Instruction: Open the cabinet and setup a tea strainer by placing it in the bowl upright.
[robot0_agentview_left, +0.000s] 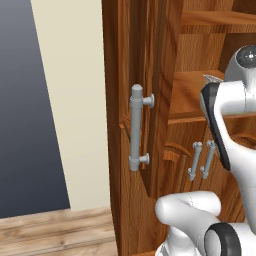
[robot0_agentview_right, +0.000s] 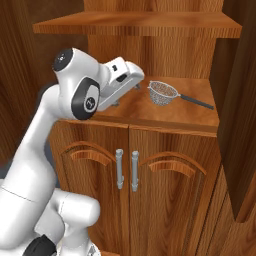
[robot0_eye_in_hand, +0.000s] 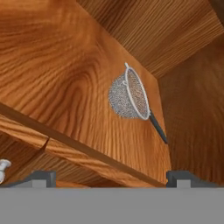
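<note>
The arm (robot0_agentview_right: 75, 100) is glossy white, built of thick rounded links with dark grey to black bands at the joints. One joint is capped by a dark disc with a small pale mark at its centre, possibly a logo or screw. The gripper (robot0_eye_in_hand: 113, 177) ends in two small dark grey, blocky finger tips (robot0_eye_in_hand: 41, 177).

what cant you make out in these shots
- Tea strainer in the left base view: the arm covers all but a sliver of its rim.
- Gripper in the right base view: the hand's white body hides the fingertips.
- Upper cabinet shelves: cut off by the top edge.
</note>
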